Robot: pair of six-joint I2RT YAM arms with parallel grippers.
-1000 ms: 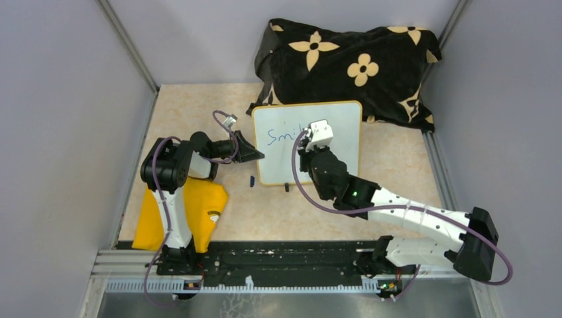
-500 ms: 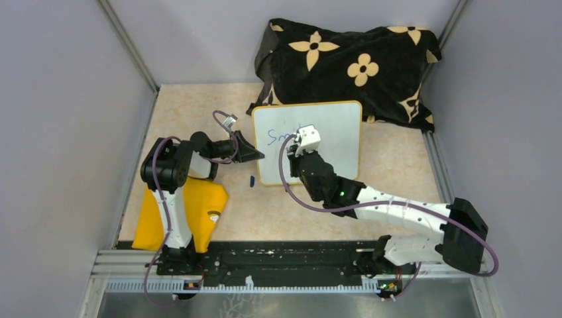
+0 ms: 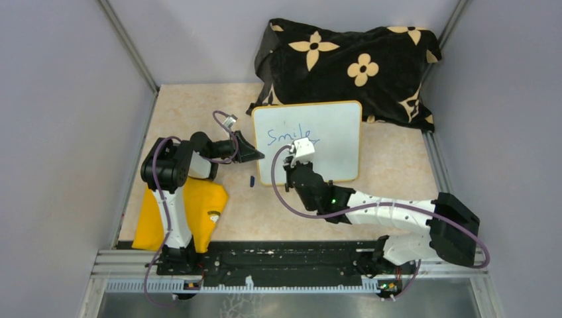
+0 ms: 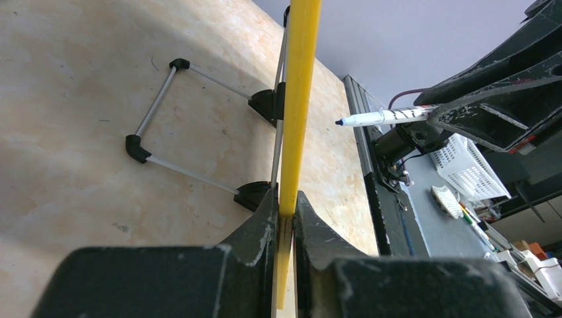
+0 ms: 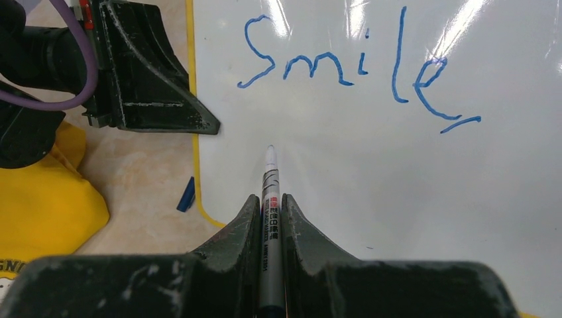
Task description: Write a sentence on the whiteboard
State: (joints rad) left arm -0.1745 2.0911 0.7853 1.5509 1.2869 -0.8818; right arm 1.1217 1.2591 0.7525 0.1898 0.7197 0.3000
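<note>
Whiteboard [image 3: 338,158]: white, yellow rim, propped tilted, blue "Smile" handwritten across top.

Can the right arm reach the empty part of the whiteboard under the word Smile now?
Probably yes. The right gripper holds the white marker pen pointing at that bare area of the yellow-rimmed white whiteboard, with nothing between; the left gripper only clamps the left rim.

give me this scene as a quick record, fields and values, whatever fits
board: whiteboard, yellow rim
written so far: Smile, in blue
left tool: shut on the whiteboard's left rim
right tool: shut on a marker, aimed at bare board below the word
marker tip: seems just off the surface
nearby: blue cap beside the board's left rim; yellow cloth by the left arm; black flowered cloth behind the board
</note>
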